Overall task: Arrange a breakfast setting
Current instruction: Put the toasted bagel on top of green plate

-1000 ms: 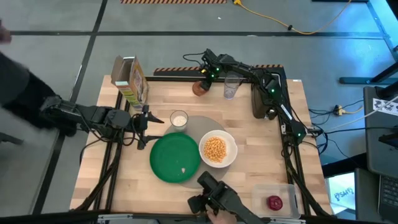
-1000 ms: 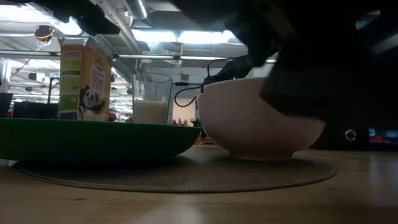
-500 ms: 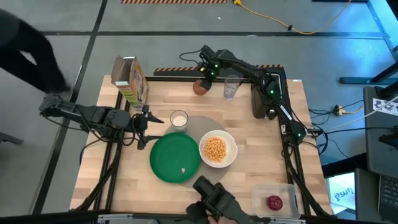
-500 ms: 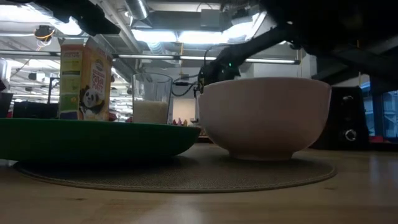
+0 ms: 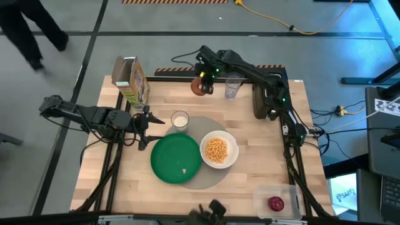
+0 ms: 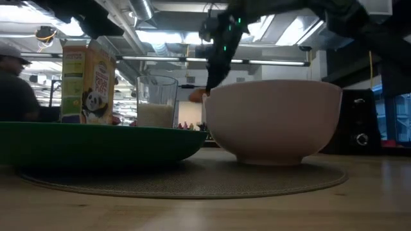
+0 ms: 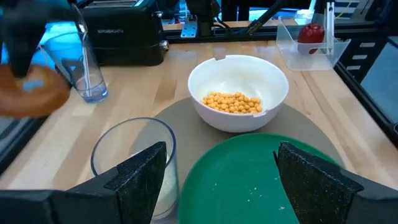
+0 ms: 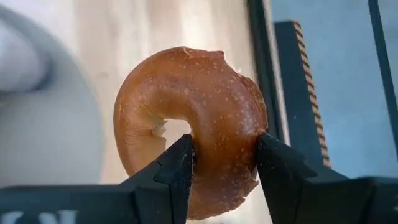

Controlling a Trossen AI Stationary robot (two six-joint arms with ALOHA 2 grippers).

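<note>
Right end effector [image 8: 224, 165] pinching bagel [image 8: 189, 124] through one side of ring, aloft beyond green plate [image 5: 175, 158], near bench far edge. Left end effector [image 7: 214, 180] spread, empty, beside plate. Risk: narrow one-sided pinch; bagel may pivot or slip, landing off plate.

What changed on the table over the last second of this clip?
The right tool, gripping the bagel, has risen with it at the table's far edge; the low view shows it now above the bowl's rim line. A dark object at the near edge has almost left the overhead picture. The left tool, green plate, milk glass and cereal box stayed put.
</note>
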